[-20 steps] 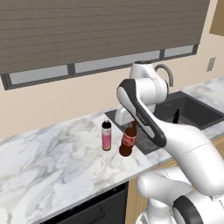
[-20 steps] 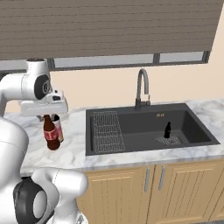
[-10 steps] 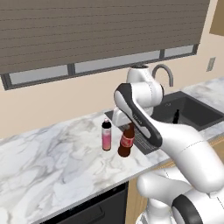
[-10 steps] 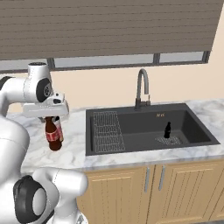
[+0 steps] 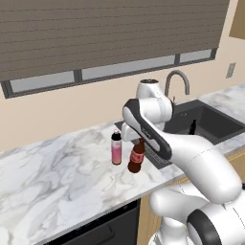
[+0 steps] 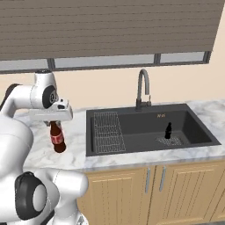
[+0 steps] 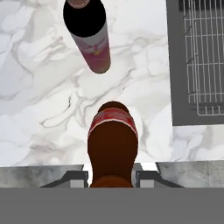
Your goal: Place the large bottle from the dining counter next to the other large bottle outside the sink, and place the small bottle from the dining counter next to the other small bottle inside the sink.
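Note:
My gripper [image 5: 138,140] is shut on the neck of the large brown bottle with a red label [image 5: 137,158], which is tilted. Its base is at the marble counter [image 5: 57,177] or just above it; I cannot tell which. A large pink-labelled bottle with a dark cap [image 5: 116,148] stands a short gap to its left, outside the sink. In the hand view the brown bottle [image 7: 113,140] rises between my fingertips [image 7: 146,177], and the pink bottle [image 7: 89,39] lies beyond it. A small dark bottle [image 6: 168,131] stands inside the sink [image 6: 132,140] near the drain.
A wire rack [image 6: 107,132] lies in the sink's left part, close to the right of the brown bottle [image 6: 57,138]. The faucet [image 6: 143,90] rises behind the basin. The counter's front edge runs just in front of both large bottles.
The gripper has lowered the brown bottle slightly, still beside the pink bottle. Nothing else has moved.

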Controlling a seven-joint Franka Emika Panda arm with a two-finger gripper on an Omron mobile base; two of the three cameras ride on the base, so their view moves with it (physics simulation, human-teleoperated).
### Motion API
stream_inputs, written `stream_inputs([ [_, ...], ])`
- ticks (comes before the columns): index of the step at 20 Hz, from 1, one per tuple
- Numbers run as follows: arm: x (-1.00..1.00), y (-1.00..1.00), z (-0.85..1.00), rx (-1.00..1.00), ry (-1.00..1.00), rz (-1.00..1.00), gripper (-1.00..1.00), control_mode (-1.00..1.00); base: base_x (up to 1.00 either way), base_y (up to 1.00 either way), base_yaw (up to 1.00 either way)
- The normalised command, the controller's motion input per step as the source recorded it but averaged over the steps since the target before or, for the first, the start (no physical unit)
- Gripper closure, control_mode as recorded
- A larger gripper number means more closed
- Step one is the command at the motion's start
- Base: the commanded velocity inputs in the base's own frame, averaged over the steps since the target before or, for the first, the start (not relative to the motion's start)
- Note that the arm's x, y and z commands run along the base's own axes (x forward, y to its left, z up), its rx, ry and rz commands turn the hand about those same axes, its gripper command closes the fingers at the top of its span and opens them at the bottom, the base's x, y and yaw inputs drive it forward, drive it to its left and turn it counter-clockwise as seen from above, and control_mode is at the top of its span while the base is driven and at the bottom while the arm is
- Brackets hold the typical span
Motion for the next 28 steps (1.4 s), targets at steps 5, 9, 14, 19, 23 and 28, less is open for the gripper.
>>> stream_inputs([
  [5, 0.11, 0.00, -0.31, 0.00, 0.00, -0.06, 1.00, -1.00, 0.00, 0.00, 0.00],
  [9, 0.00, 0.00, -0.33, 0.00, 0.03, -0.05, 1.00, -1.00, 0.00, 0.00, 0.00],
  [14, 0.00, 0.00, -0.33, 0.00, 0.02, -0.05, 1.00, -1.00, 0.00, 0.00, 0.00],
  [19, 0.03, 0.01, -0.24, 0.00, 0.00, -0.03, 1.00, -1.00, 0.00, 0.00, 0.00],
  [23, 0.09, 0.19, -0.11, 0.00, 0.00, 0.00, 1.00, -1.00, 0.00, 0.00, 0.00],
  [28, 0.08, 0.00, -0.07, 0.00, 0.02, 0.00, 1.00, -1.00, 0.00, 0.00, 0.00],
])
